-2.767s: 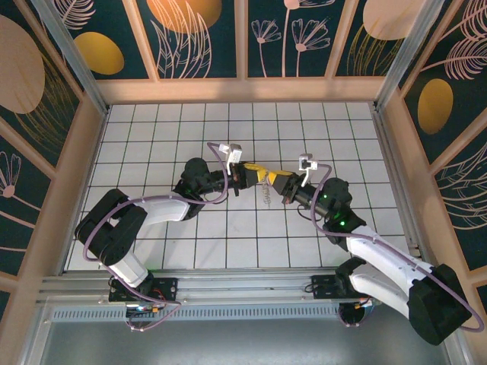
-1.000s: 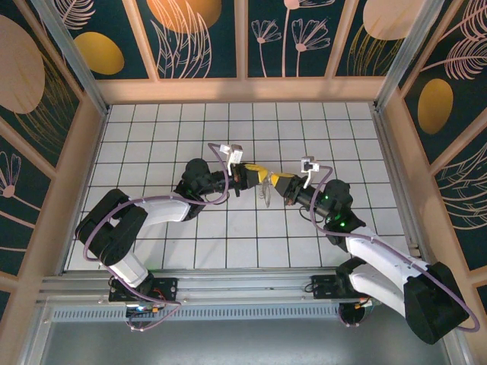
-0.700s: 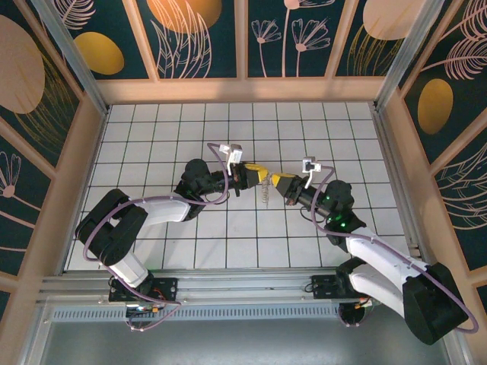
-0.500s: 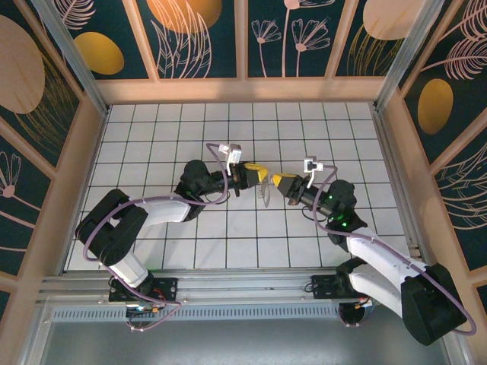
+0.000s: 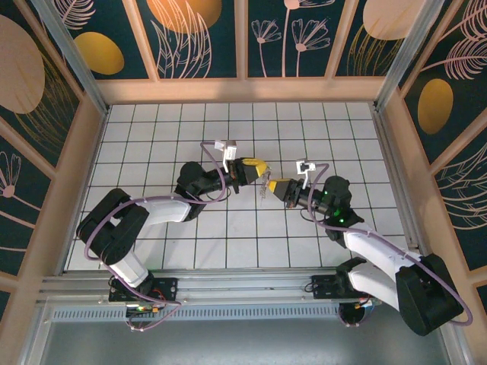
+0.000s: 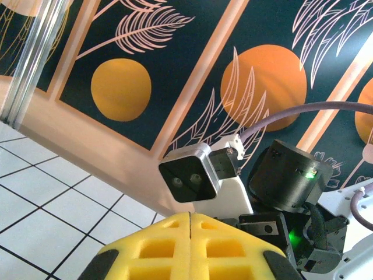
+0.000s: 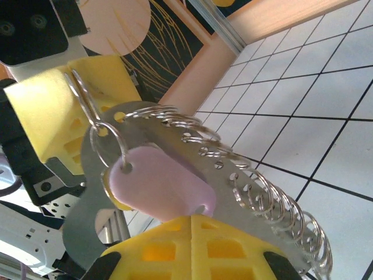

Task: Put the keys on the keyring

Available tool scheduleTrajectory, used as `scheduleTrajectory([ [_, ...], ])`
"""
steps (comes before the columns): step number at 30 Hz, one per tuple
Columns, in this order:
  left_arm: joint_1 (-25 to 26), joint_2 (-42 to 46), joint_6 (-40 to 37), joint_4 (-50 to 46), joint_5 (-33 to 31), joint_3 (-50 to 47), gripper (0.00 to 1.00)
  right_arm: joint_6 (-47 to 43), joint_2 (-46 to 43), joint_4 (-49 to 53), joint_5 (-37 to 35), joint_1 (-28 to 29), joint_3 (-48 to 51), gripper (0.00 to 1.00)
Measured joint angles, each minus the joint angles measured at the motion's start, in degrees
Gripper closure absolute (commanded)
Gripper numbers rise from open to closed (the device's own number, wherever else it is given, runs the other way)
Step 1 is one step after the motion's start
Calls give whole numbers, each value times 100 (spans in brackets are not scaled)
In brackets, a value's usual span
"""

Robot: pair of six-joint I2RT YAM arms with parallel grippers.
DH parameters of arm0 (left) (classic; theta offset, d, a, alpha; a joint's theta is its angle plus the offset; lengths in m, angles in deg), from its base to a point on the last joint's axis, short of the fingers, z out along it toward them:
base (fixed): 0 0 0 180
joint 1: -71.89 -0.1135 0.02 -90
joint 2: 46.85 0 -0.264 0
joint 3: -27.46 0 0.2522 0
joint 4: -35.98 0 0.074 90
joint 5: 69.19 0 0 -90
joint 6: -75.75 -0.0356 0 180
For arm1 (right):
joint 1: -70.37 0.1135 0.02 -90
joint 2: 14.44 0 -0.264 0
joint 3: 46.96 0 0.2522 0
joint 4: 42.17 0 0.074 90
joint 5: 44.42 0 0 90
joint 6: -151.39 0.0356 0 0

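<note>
Item 1, keyring (image 7: 87, 227): a flat grey metal strip with a row of small split rings (image 7: 256, 189) fringing its edge toward 3 o'clock. It is hanging clear of the white tiled counter (image 5: 152, 137), over the counter's middle, and is bridging the two claws.

Item 2, key (image 7: 166, 186): its pale lilac head is lying against the strip's face. A thin wire ring (image 7: 111, 149) is passing through the hole at its 10 o'clock corner. The shank is not visible.

Item 3, left claw (image 7: 73, 79): its yellow fingers are pressing together on a wire loop at the keyring's 11 o'clock end. In its own wrist view the left claw (image 6: 190, 233) is showing only a hairline seam between the fingers. From above, the left claw (image 5: 259, 169) is sitting at 10 o'clock of the keyring (image 5: 265, 190).

Item 4, right claw (image 7: 191, 227): its fingers are closing to a seam at the key head's 6 o'clock edge, where the strip is also meeting them; the pinch appears to be on the key. From above, the right claw (image 5: 278, 185) is sitting just at 3 o'clock of the keyring.
</note>
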Motion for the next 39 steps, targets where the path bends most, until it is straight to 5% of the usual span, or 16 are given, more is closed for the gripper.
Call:
scheduleTrajectory([
  [4,0,-55,92,57,-94,0,100,-20,-57,138,-11,-133,-50,99],
  [9,0,-68,216,55,-249,17,100,42,-433,393,-114,-573,-50,69],
  [13,0,-170,448,120,-372,33,100,160,-645,387,-249,-807,-68,55],
  [39,0,-704,2238,1051,-949,42,100,1010,737,-1486,-898,-162,-514,46],
])
